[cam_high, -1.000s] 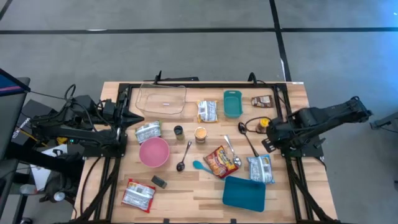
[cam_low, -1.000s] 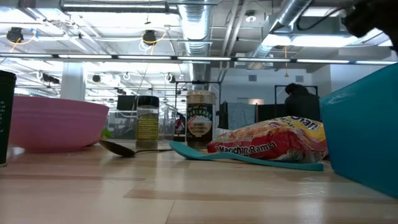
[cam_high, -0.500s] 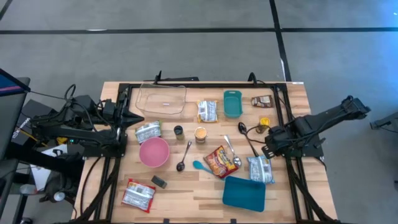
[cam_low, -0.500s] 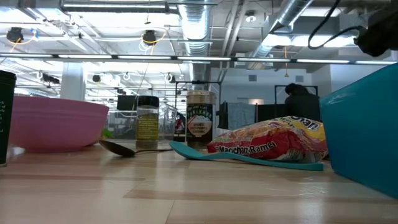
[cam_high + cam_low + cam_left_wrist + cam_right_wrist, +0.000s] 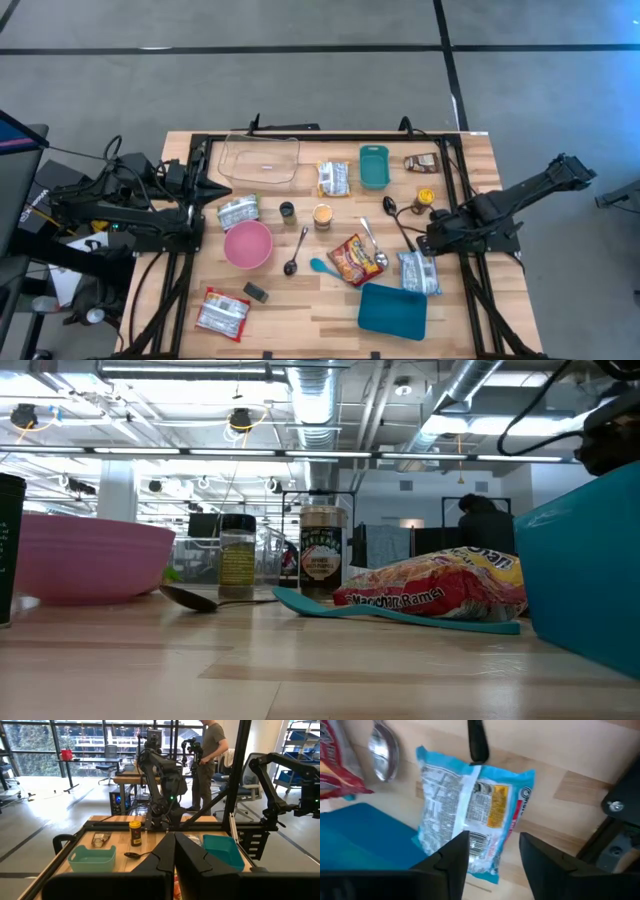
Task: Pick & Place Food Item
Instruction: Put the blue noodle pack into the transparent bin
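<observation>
A blue and white food packet (image 5: 418,270) (image 5: 470,815) lies flat on the wooden table near its right side, beside a teal bin (image 5: 392,310). My right gripper (image 5: 432,241) (image 5: 494,840) hangs over the packet's far end, pointing steeply down. It is open, one finger toward each side of the packet, and clear of it. My left gripper (image 5: 226,190) (image 5: 174,845) waits shut at the table's left side, pointing level across the table and holding nothing.
A red noodle packet (image 5: 352,258), a teal spoon (image 5: 322,266) and metal spoons (image 5: 372,245) lie left of the blue packet. A black ladle (image 5: 398,220) reaches its far end. A pink bowl (image 5: 247,244), jars (image 5: 322,216) and a clear tub (image 5: 260,160) stand farther left.
My right gripper has come down and toward the table's near edge, ending over the blue packet, and its wrist has rolled somewhat. The packet has stayed where it was.
</observation>
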Motion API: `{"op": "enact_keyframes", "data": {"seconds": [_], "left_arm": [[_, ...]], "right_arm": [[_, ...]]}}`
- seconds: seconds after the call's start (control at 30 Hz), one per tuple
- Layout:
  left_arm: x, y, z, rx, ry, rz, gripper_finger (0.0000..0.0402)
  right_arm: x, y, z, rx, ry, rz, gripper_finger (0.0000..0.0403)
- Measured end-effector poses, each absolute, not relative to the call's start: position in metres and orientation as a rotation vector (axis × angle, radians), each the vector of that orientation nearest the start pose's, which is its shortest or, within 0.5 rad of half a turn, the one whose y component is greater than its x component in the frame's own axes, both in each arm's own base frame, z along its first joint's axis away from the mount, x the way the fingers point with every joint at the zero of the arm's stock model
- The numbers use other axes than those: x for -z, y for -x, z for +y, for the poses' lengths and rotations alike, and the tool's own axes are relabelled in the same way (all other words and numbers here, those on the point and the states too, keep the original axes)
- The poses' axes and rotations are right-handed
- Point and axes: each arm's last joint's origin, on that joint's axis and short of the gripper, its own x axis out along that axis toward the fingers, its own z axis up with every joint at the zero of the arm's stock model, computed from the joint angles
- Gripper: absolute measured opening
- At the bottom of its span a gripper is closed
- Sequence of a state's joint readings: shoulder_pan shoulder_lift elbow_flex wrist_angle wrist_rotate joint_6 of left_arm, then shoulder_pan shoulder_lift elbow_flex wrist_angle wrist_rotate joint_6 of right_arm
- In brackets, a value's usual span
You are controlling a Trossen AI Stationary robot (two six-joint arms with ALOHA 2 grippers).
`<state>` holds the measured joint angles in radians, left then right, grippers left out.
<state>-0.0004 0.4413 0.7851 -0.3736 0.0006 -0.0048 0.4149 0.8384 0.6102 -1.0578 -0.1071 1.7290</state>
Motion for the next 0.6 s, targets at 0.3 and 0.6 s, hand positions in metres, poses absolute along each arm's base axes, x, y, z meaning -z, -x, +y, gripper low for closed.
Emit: {"op": "enact_keyframes", "data": {"seconds": [0.3,0.6], "left_arm": [[-0.352,-0.088,0.000,0.001,0.005,0.029,0.0000],[-0.352,-0.088,0.000,0.001,0.005,0.030,0.0000]], "right_arm": [[-0.206,-0.117,0.057,0.820,-1.262,1.245,0.0230],[-0.196,-0.125,0.070,0.905,-1.276,1.247,0.0225]]}}
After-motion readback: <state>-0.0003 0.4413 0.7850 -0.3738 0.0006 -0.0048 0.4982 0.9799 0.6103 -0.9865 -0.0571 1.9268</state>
